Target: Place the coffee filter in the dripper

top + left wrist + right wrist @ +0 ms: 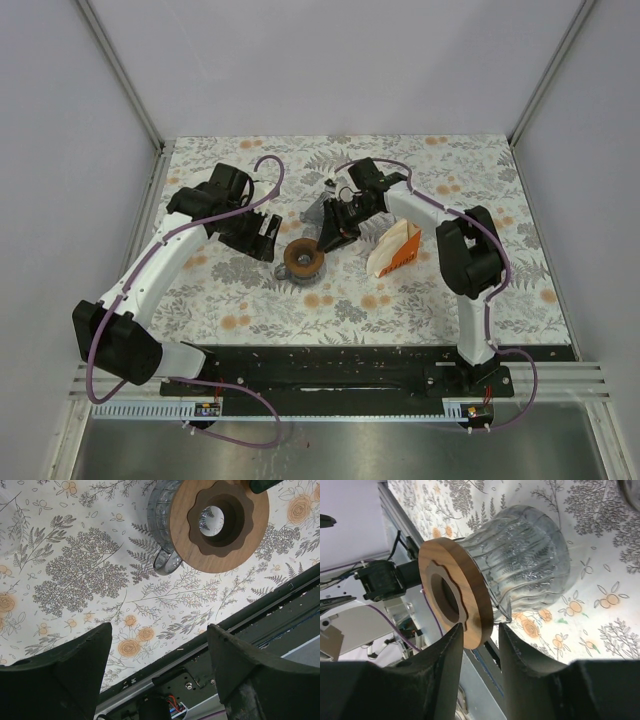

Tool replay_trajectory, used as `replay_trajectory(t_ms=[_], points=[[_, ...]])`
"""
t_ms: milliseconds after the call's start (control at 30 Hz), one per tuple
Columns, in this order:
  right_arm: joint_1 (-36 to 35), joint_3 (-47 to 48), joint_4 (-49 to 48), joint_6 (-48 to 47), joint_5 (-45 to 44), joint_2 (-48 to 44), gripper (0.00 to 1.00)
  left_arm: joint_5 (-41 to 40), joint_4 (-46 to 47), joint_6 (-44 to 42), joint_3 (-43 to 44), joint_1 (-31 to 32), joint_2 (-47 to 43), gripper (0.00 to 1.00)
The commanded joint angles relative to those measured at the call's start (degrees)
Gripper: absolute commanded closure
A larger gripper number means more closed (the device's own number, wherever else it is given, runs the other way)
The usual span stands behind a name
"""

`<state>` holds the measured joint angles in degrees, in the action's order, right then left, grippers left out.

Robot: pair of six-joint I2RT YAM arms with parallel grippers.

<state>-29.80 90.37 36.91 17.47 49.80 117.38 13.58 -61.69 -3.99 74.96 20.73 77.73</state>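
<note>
Coffee filter [390, 250]: a white, fan-shaped paper stack with an orange patch on its right part. It lies flat on the floral table [450, 310], right of the dripper and apart from it, and neither arm touches it.
Dripper [303, 258]: ribbed clear glass with a small glass loop handle and a round wooden collar [472, 580] whose centre hole has a wavy edge. It stands upright near the middle of the table, and in the top view the collar faces up toward the camera.
Writing: the orange patch on the filter is too small to read.
Right gripper [480, 630]: the jaws are drawn in to a narrow gap with the collar's rim loose between them. It meets the dripper from the far right.
Left gripper [160, 630]: the jaws are spread wide with nothing between them but bare tablecloth. It sits just left of the dripper without touching it.
</note>
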Motion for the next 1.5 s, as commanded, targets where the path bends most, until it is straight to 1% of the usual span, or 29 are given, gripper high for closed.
replay_trajectory(t_ms=[0, 67, 267, 367, 433, 467, 567, 600, 633, 667, 767, 867, 967, 1133, 1167, 1233, 1300, 1367, 1400, 1467], points=[[0.4, 4.3, 3.3, -2.4, -3.7, -0.3, 0.56, 1.8, 2.0, 0.2, 0.4, -0.2, -1.6, 0.21], [0.4, 4.9, 3.2, -2.4, -4.4, -0.8, 0.55, 1.7, 1.9, 0.1, 0.4, -0.1, -1.6, 0.21], [0.5, 6.8, 5.2, -3.6, -10.8, -2.0, 0.54, 2.0, 2.0, 0.2, 0.6, -0.1, -1.4, 0.21], [0.4, 8.8, 6.0, -4.4, -15.8, -4.0, 0.53, 1.9, 2.1, 0.2, 1.2, -0.1, -1.3, 0.21], [0.4, 10.6, 6.1, -4.6, -20.8, -5.4, 0.49, 1.7, 2.7, 0.4, 1.9, -0.1, -1.4, 0.2], [0.4, 11.5, 5.6, -4.4, -23.8, -6.0, 0.46, 1.4, 3.3, 0.5, 2.2, -0.1, -1.7, 0.2], [0.4, 12.6, 1.4, -4.6, -31.4, -5.6, 0.25, 0.9, 6.1, 0.9, 2.3, -0.3, -3.2, 0.19], [0.4, 12.6, -0.1, -5.2, -34.6, -4.7, 0.23, 0.7, 7.4, 1.3, 2.0, -0.4, -3.9, 0.19], [0.4, 13.5, -1.1, -5.7, -35.5, -3.5, 0.14, 0.6, 8.5, 1.5, 1.7, -0.6, -4.3, 0.18], [0.5, 14.7, -2.0, -6.8, -35.3, -1.9, 0.01, 0.6, 9.6, 1.9, 1.4, -0.6, -5.0, 0.18], [0.2, 17.4, -5.2, -9.6, -32.8, 2.4, 0.0, 0.6, 11.9, 2.6, 0.5, -0.8, -6.2, 0.18], [-0.1, 20.6, -7.0, -11.3, -31.3, 6.5, 0.0, 0.3, 13.5, 3.1, -0.6, -1.1, -6.7, 0.18], [-0.2, 23.1, -7.2, -13.5, -31.8, 10.1, 0.01, 0.1, 14.9, 3.5, -1.4, -1.5, -7.3, 0.18], [-0.2, 23.3, -10.4, -17.1, -33.0, 13.1, 0.01, 0.3, 16.2, 3.6, -1.7, -2.0, -7.3, 0.17], [-0.3, 23.4, -10.5, -17.2, -32.3, 13.6, 0.05, 0.4, 16.2, 3.6, -1.7, -2.2, -7.2, 0.17], [-0.3, 23.5, -10.9, -19.8, -31.3, 13.9, 0.17, 0.7, 16.2, 3.7, -1.7, -2.2, -7.0, 0.17], [-0.5, 22.7, -11.8, -20.8, -31.0, 13.8, 0.34, 0.7, 16.1, 3.6, -1.7, -2.4, -7.0, 0.17], [-0.8, 21.1, -13.4, -22.4, -31.0, 13.2, 0.45, 0.7, 16.3, 3.6, -1.8, -2.6, -7.1, 0.17], [-0.9, 20.2, -14.4, -23.2, -30.6, 13.1, 0.49, 0.7, 16.3, 3.6, -1.8, -2.5, -7.0, 0.17], [-1.0, 18.9, -15.5, -24.9, -29.9, 13.3, 0.54, 0.7, 16.2, 3.6, -1.8, -2.7, -7.2, 0.17]])
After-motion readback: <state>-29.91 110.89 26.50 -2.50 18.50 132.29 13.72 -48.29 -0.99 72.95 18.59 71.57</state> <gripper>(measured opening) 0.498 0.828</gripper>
